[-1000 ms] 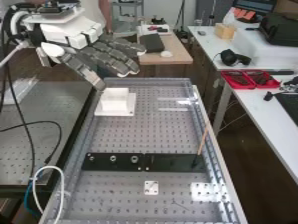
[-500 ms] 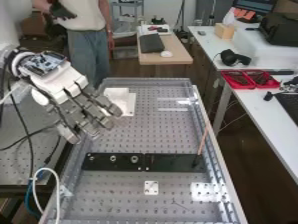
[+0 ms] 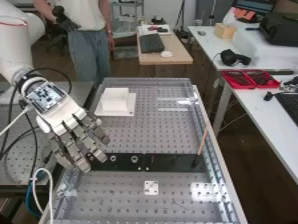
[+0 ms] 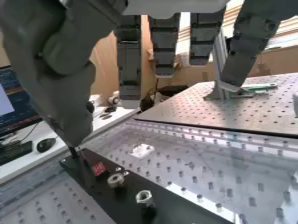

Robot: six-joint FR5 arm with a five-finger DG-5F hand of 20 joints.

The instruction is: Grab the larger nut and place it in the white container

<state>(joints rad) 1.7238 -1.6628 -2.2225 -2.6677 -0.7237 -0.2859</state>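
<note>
Have swung the hand [image 3: 60, 117] down and toward the near end of the bench since the earlier frames – from up by the white container [image 3: 116, 95], past its left side, to the left end of the black bar [image 3: 169, 163]. In the high view, can now see fingertips overlapping that end of the bar; cannot tell from there how high above it.

Released, with fingers long and loose, thumb held apart from them, and gripping nothing. In the wrist view, can see straight fingers [image 4: 164, 47] hanging beyond the bar, and the thumb [image 4: 56, 85] reaching down toward it, with two round metal parts [image 4: 144, 197] standing nearby – cannot tell which two.

Can find the larger nut [image 3: 113, 158] on the bar in the high view, just beside the bearing [image 3: 134, 159], at the same spot as before and apart from the container. Likewise unmoved: the container, upright on its flat white base, farther up the tabletop [image 3: 156, 132]; the stick [image 3: 203, 141], leaning at the bar's right half; and the small white plate [image 3: 151, 188], lying on the near side of the bar.
</note>
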